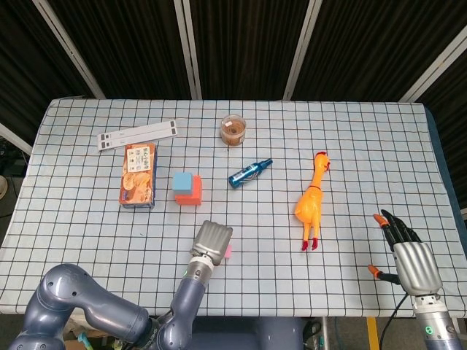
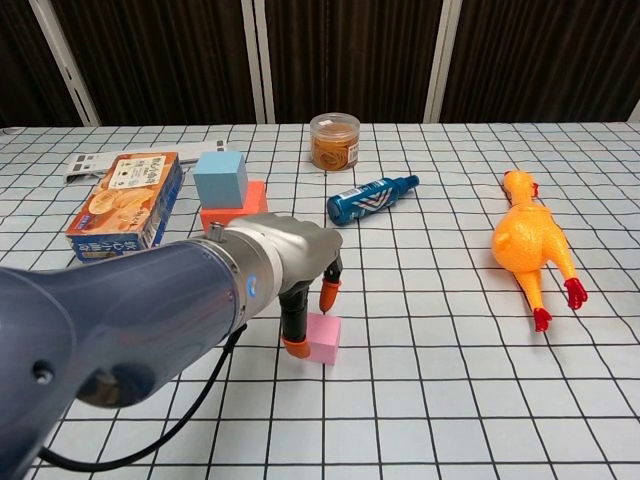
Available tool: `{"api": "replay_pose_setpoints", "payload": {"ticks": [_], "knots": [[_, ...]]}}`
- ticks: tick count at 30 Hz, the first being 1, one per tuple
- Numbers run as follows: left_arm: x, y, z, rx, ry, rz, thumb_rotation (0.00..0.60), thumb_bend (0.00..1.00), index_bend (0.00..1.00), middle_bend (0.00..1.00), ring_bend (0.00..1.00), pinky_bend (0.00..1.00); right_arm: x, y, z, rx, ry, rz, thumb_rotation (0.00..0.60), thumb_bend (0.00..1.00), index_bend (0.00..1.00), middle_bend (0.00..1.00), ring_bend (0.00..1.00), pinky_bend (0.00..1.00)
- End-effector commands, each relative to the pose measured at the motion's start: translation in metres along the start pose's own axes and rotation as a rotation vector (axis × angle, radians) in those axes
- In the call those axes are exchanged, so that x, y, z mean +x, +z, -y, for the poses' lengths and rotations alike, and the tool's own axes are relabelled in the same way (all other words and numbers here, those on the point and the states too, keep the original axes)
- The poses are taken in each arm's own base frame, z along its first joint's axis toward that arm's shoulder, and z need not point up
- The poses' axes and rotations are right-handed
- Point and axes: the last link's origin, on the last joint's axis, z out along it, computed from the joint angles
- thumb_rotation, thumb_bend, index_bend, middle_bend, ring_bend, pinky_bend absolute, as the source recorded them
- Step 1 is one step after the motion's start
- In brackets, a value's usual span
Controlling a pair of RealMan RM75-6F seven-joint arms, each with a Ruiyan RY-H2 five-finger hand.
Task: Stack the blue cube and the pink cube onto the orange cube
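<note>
Checked table [image 1: 365, 146], pink cube [image 2: 323, 338] touching left fingers [image 2: 294, 346]

Left arm reaches forward from the near-left, grey-blue shell, forearm angled up and right. Left hand [image 2: 300, 275] is palm down, silver back facing up in the head view, orange-tipped fingers [image 2: 295, 346] pointing down, apart, one on each side of what sits under them. Right hand [image 1: 408, 259] is at the near-right edge, palm down, black orange-tipped fingers spread, holding nothing.
</note>
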Motion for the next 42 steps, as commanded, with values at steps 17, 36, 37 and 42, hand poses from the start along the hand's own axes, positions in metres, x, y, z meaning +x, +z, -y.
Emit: {"api": "replay_pose_setpoints", "payload": {"ticks": [17, 36, 37, 42], "knots": [[-0.0002, 0.0007, -0.0032, -0.009, 0.000, -0.003, 0.600, 0.26, 0.42, 1.00, 0.81, 0.78, -0.0008, 0.0005, 0.0001, 0.000, 0.003, 0.004, 0.600, 0.16, 0.11, 0.07, 0.13, 0.25], [-0.0009, 0.0028, -0.0006, 0.008, 0.009, 0.000, 0.600, 0.27, 0.45, 1.00, 0.81, 0.78, -0.0013, 0.0008, -0.0002, 0.000, 0.011, 0.010, 0.600, 0.16, 0.11, 0.07, 0.13, 0.25], [-0.0009, 0.0029, -0.0006, 0.007, 0.009, 0.000, 0.600, 0.27, 0.45, 1.00, 0.81, 0.78, -0.0012, 0.0008, -0.0002, 0.000, 0.012, 0.009, 0.600, 0.16, 0.11, 0.07, 0.13, 0.25], [-0.0017, 0.0033, -0.0002, 0.009, 0.011, 0.001, 0.600, 0.28, 0.46, 1.00, 0.81, 0.78, -0.0013, 0.0005, -0.0002, 0.000, 0.013, 0.010, 0.600, 0.16, 0.11, 0.07, 0.13, 0.25]]}}
